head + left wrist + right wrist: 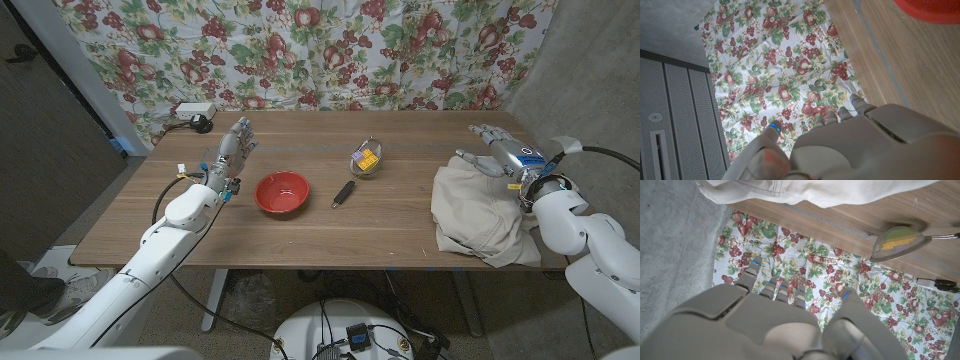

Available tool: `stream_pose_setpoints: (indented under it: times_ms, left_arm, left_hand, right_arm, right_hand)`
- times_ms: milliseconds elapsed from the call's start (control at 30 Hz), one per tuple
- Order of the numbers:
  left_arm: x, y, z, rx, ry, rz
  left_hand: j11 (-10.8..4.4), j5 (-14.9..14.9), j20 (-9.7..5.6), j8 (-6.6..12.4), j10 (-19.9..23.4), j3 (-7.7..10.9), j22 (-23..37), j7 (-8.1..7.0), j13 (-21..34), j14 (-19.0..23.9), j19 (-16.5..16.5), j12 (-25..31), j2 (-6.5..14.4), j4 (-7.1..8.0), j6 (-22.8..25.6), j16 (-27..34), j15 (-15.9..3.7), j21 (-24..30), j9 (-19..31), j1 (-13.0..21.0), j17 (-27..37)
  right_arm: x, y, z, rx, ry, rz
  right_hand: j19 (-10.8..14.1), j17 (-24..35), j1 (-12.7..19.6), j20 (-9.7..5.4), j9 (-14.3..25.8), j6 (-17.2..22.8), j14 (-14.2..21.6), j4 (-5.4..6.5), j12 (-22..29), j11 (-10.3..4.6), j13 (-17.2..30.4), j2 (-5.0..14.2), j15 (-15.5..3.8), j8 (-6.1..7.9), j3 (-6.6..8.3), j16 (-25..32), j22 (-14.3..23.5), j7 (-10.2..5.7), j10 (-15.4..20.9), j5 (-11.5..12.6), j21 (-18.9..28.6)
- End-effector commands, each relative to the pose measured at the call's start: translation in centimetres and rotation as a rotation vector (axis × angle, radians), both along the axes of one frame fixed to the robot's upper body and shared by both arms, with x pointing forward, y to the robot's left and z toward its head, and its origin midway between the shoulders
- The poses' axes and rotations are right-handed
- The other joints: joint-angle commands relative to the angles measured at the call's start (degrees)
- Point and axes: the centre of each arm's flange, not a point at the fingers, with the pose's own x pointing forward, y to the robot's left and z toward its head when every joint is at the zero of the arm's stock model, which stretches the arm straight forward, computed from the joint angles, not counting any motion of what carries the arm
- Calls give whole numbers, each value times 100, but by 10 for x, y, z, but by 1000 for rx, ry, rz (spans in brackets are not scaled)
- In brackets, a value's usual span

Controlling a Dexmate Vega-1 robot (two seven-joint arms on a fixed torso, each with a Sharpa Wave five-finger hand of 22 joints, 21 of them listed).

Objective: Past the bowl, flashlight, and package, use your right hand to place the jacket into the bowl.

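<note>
Head view: wooden table [300, 225] is seen from above, backed by a fruit-patterned curtain [330, 50]. The beige jacket [480, 210] is shown crumpled at the table's right end, part of it draped over the near edge. The red bowl [282, 192] is set left of centre, well apart from the jacket. Between the two, a black flashlight [343, 193] is laid just right of the bowl, and a mesh strainer holding yellow and purple blocks is placed farther back. A white and black device [195, 113] with a cable is noted at the far left corner. The right hand [502, 148] is held above the jacket's far edge, fingers spread and empty; whether it touches the cloth cannot be told. The left hand [231, 158] is raised just left of the bowl, fingers apart, nothing held.

Left wrist view: the back of the left hand [865, 145] is shown, its fingertips [774, 128] separated against the curtain [785, 75]. A portion of the bowl's rim [935, 12] and bare table [900, 60] are visible.

Right wrist view: the right hand [775, 325] is seen from behind, fingertips [754, 266] apart and gripping nothing. The jacket [815, 190] is seen beyond them on the table [865, 220], with the strainer [897, 240] near it.
</note>
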Motion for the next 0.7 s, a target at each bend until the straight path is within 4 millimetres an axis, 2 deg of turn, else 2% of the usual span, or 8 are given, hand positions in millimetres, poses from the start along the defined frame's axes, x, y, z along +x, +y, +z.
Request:
stream_pose_setpoints:
  times_ms: [33,400,467,700]
  left_arm:
    - [1,0,0,-3,3,5]
    - [1,1,1,-1,-2,-1]
    - [1,1,1,0,-2,0]
    - [0,1,1,4,-1,4]
  left_hand:
    - [7,31,42,6,-450,-6,10,-21,22,-431,10,15,628,-3,-335,10,19,13,32,-15,8]
    - [7,33,45,8,-441,-9,9,-25,22,-428,10,18,628,-3,-330,10,19,13,32,-14,8]
    - [11,33,44,7,-443,-9,9,-22,23,-427,8,17,628,-3,-330,10,20,12,32,-14,8]
    - [0,34,48,8,-444,-12,9,-26,23,-427,6,16,627,-3,-325,9,17,11,32,-14,7]
  right_arm:
    - [4,-1,-8,-7,20,-10]
    - [7,0,-12,-19,42,-43]
    - [8,0,-12,-10,51,-42]
    - [10,0,-15,-19,93,-69]
  right_hand:
    - [80,9,80,70,27,150,24,-68,60,-127,19,-3,4,81,22,17,29,-95,58,-32,25]
    - [115,10,124,179,27,275,38,-111,50,-174,19,18,32,94,33,20,29,-112,44,-55,31]
    - [139,15,176,205,16,82,13,-185,19,-176,20,-52,48,-11,13,13,27,-101,-42,-70,30]
    - [300,25,207,203,15,-208,-44,-279,-34,-207,23,-188,64,-109,-59,6,29,-105,-282,-109,65]
